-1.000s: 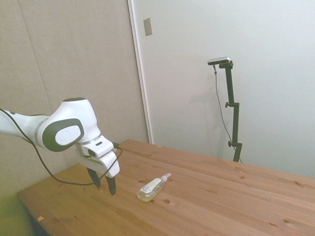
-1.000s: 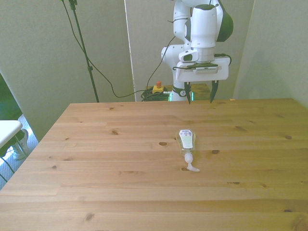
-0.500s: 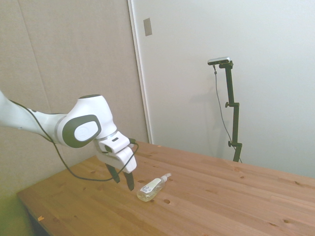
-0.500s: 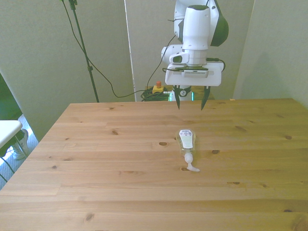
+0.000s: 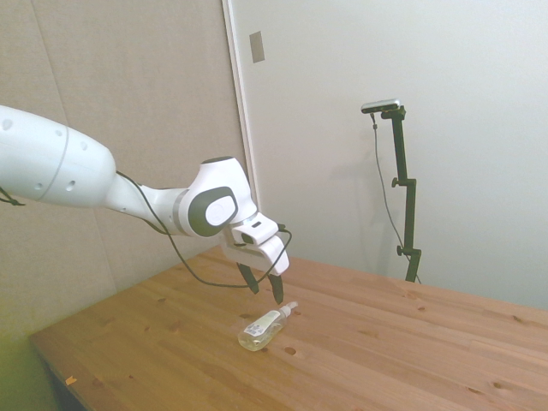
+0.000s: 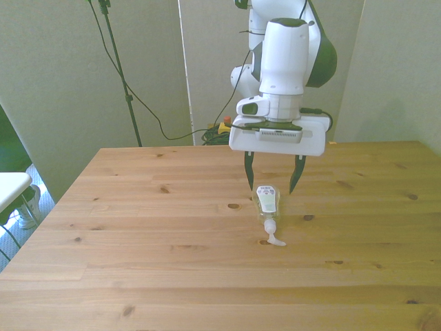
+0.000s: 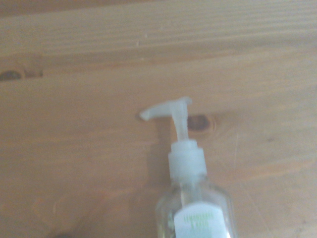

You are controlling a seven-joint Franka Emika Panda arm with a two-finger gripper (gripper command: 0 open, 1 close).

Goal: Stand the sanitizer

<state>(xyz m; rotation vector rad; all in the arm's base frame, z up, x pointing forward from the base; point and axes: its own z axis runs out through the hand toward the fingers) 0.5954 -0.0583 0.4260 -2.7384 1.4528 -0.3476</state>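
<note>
Near the wrist picture's lower edge, sanitizer [image 7: 190, 198] cut off below its label, lying flat on knotty wooden table [image 6: 138, 234], gripper [image 6: 271, 181] spread wide above it, pale walls behind in the other views.

We see a glossy white Franka arm [image 6: 286, 55] with dark grey joint caps, a black cable [image 5: 193, 272] looped along it, and a white gripper [image 6: 271, 184] with thin dark fingers [image 6: 249, 175].

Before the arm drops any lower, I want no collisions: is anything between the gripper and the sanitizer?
Nothing visible. The open gripper hangs above the sanitizer, which lies on its side alone on the bare wooden table. In the wrist view its pump head has only wood around it.
</note>
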